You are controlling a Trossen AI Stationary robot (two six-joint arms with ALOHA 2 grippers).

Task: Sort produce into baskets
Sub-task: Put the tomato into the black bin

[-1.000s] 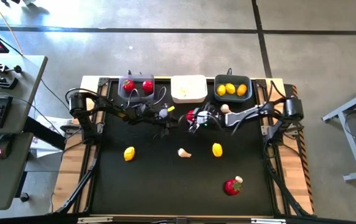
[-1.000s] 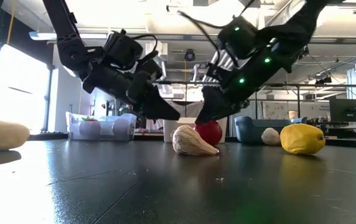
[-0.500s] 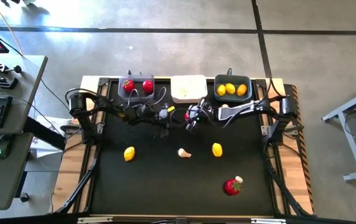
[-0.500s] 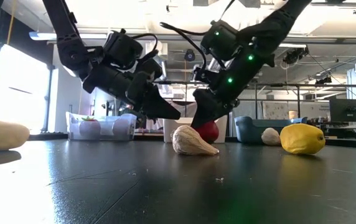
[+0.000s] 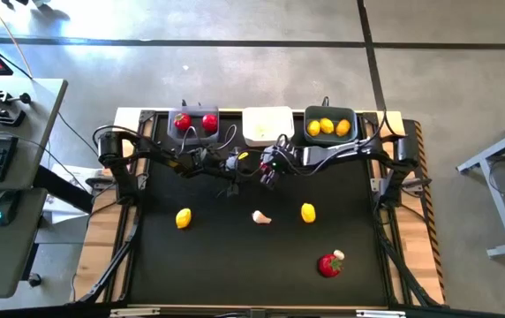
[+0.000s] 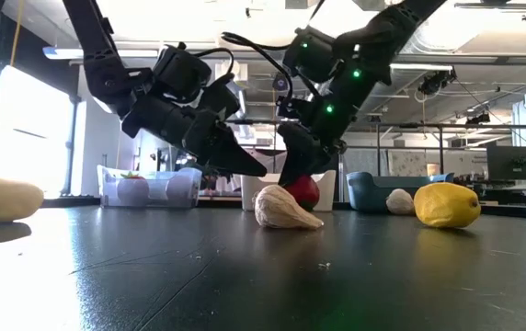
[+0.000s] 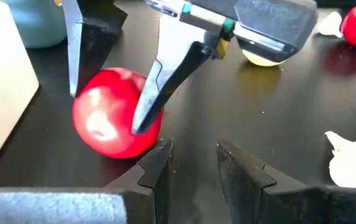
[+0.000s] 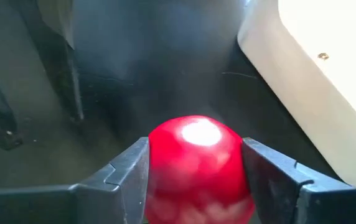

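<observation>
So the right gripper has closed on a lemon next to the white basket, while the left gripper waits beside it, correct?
Not quite: the right gripper is shut on a red tomato, not a lemon, as the right wrist view shows. The rest holds: it is beside the white basket, and the left gripper waits next to it.

— How are the two arms built?
— Two dark, jointed arms are seen, draped with black cables; green lights glow on the right one.

— And the grippers?
— The black two-fingered left gripper (image 7: 192,163) and the matching right gripper (image 8: 195,169) are made of angular, wedge-shaped fingers.
</observation>
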